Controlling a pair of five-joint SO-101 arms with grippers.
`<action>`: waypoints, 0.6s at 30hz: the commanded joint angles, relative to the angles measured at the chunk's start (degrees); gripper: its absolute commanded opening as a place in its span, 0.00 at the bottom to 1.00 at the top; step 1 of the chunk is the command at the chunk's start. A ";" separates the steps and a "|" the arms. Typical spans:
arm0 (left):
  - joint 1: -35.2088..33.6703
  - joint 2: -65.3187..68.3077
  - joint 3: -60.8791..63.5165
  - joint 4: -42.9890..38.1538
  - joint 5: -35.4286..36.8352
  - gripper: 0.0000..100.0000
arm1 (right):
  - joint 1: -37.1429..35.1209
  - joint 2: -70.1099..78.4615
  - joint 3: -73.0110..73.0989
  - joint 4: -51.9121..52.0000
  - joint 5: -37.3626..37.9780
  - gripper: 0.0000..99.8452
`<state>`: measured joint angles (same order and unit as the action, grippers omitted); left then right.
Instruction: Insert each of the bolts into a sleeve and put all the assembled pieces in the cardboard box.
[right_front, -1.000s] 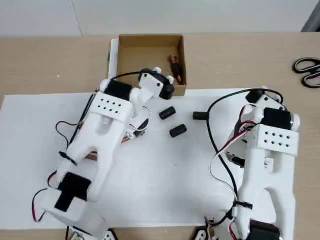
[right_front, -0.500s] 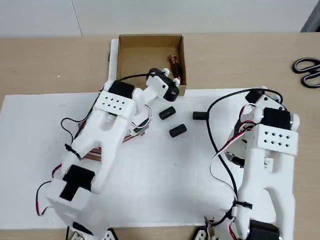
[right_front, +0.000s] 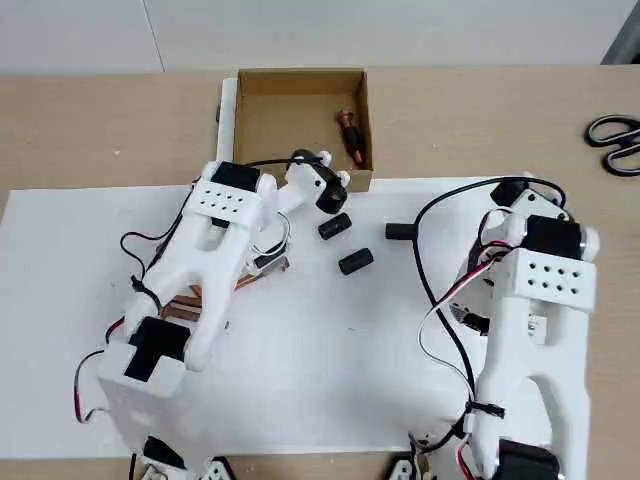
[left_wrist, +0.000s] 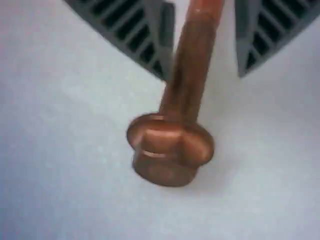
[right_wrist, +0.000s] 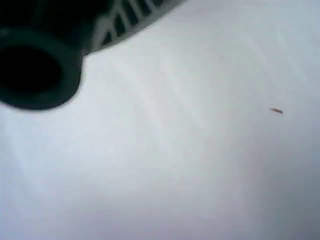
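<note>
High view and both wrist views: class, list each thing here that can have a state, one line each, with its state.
cardboard box: open-topped, one piece inside.
copper piece: lying in the box near one wall.
left gripper: jaws open around the bolt's shank.
copper bolt: lying on the white sheet, no sleeve on it.
loose sleeves: lying apart on the white sheet.
black sleeve: bore empty, facing the right wrist camera.

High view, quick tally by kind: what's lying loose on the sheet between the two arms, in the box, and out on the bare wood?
Black sleeves on the white sheet: 3
Copper bolt piece in the cardboard box: 1
Scissors: 1
Total: 5
</note>
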<state>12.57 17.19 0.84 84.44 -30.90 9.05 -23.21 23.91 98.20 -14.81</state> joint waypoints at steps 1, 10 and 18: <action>1.23 -0.53 -1.54 -0.44 -0.26 0.10 | 0.40 -1.36 -0.35 0.48 0.53 0.00; 2.11 0.00 -1.45 -0.70 -0.26 0.10 | 0.40 -1.36 -0.35 0.48 0.44 0.00; 1.93 0.18 -1.19 -4.40 -0.26 0.10 | 0.40 -1.36 -0.35 0.48 0.44 0.00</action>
<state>14.51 17.54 0.84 81.54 -31.25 9.05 -23.21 23.91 98.20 -14.81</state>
